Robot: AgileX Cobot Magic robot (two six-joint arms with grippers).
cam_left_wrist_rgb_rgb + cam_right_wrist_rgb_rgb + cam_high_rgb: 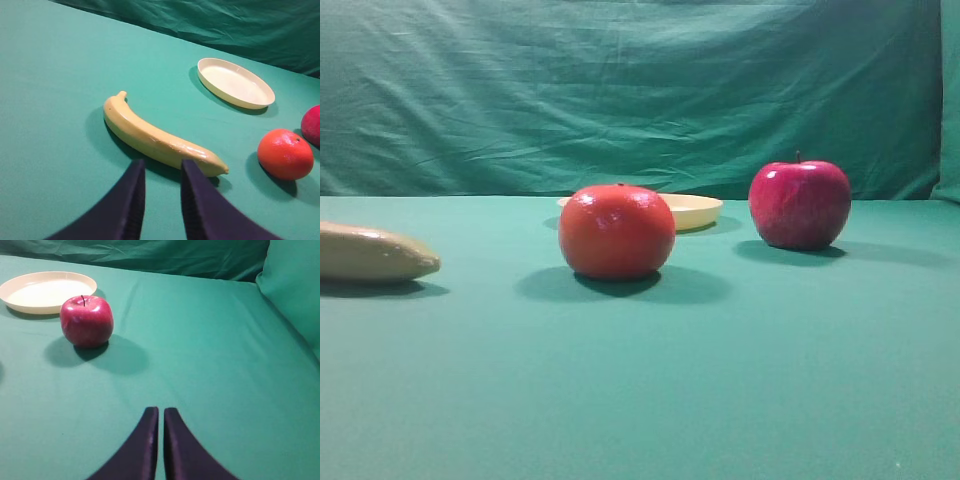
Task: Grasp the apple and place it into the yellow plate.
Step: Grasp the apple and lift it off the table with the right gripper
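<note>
While both grippers hang low over the green cloth [225, 365], neither holds anything. The right gripper [161, 412] has its two dark fingers [148, 440] drawn together until only a thin slit shows between them; the left gripper [162, 167] keeps a narrow gap, its fingers parted a little and empty.

Ahead of the right gripper and off to its left, the apple [86, 321] sits on the cloth, well apart from the fingertips, with bare cloth all the way between. Beyond the apple, farther from the gripper and slightly more to the left, lies the yellow plate [48, 291]; apple and plate look near each other but whether they touch cannot be told from this view. To the gripper's right the cloth rises into a draped wall [295, 305], which bounds that side.

The apple stands upright, its axis vertical, the thin dark stem pointing straight up out of a dimpled top. Its skin is glossy deep crimson with pale highlights on the shoulders, and it is round and somewhat blocky.

Just beyond the left gripper's tips lies a banana [160, 140], its long axis running across the view; the orange-red fruit [285, 154] rests farther to its right.
</note>
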